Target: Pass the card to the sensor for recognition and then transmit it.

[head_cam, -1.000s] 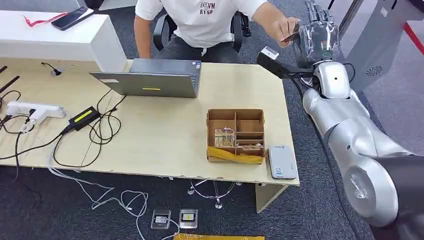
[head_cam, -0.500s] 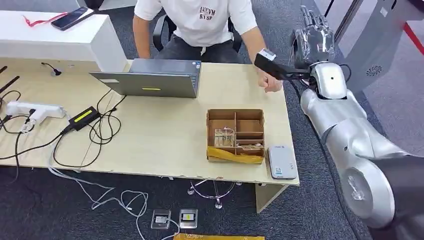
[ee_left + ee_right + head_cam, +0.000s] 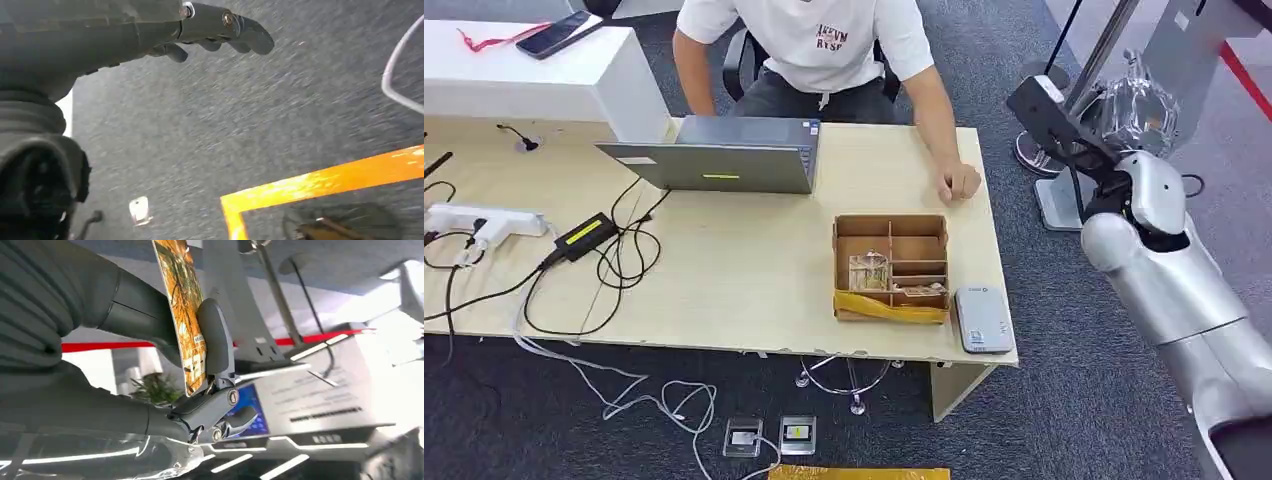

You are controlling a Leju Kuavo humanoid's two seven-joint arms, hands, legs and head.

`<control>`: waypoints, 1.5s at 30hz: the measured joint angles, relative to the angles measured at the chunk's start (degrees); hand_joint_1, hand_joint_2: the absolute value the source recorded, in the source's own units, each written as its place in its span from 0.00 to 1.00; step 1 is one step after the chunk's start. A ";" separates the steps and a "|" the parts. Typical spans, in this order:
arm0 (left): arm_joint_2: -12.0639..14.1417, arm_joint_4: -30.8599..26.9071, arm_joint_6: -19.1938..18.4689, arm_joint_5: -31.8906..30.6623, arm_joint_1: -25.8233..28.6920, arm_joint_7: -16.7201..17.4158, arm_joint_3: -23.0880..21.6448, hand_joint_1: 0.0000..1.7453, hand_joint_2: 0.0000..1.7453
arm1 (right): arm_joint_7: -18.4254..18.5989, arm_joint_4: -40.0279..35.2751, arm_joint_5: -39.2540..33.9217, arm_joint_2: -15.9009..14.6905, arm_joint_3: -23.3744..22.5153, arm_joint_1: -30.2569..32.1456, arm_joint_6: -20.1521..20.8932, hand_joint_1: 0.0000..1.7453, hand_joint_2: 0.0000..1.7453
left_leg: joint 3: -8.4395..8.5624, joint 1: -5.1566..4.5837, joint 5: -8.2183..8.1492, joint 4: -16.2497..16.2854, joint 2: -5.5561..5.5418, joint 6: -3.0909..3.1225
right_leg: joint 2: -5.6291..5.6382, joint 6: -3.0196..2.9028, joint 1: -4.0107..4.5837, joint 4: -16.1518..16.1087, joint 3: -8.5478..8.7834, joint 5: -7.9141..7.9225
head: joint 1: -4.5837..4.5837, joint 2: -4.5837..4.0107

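My right hand (image 3: 1138,104), wrapped in clear plastic, is raised off the table's far right side, over the carpet. In the right wrist view it (image 3: 150,345) pinches an orange patterned card (image 3: 186,315) between thumb and fingers, with the card standing on edge. A grey-white card sensor (image 3: 982,318) lies flat at the table's near right corner, well below and to the left of that hand. In the left wrist view my left hand (image 3: 215,32) hangs over dark carpet with its fingers stretched out and nothing in them.
A seated person in a white shirt rests a fist (image 3: 960,184) on the table (image 3: 754,270) near its right edge. A compartmented cardboard box (image 3: 891,265) stands beside the sensor. A laptop (image 3: 714,165), cables and a power strip (image 3: 474,220) lie to the left. A metal stand (image 3: 1064,200) rises near my right arm.
A second ago the person's hand was at my raised right hand with the card; it has since dropped to the table. My right arm has swung out to the right, holding the card.
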 joint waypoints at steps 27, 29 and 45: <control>-0.24 -0.02 0.15 0.92 -0.01 0.72 -0.04 0.00 0.00 | -1.51 -16.30 -1.55 -13.26 10.00 20.55 -3.97 1.00 1.00 | -0.11 0.06 0.04 -0.01 -0.43 -0.01 | -0.49 -0.06 0.07 0.00 0.11 -0.06 | -0.04 0.00; -0.28 -0.02 0.15 0.68 -0.02 0.72 -0.04 0.00 0.00 | -1.75 -16.30 -1.50 -13.11 10.14 21.05 -3.65 1.00 1.00 | -0.11 0.06 0.04 -0.01 -0.43 -0.01 | -0.49 -0.06 0.07 0.00 0.11 -0.06 | -0.04 0.00; -0.28 -0.02 -0.35 -0.70 -0.13 1.14 -0.44 0.00 0.00 | -4.88 -14.92 -2.10 -10.49 12.00 24.47 -2.47 1.00 1.00 | -0.13 0.07 0.05 -0.03 -0.44 -0.02 | -0.52 -0.07 0.07 0.01 0.11 -0.07 | -0.04 0.00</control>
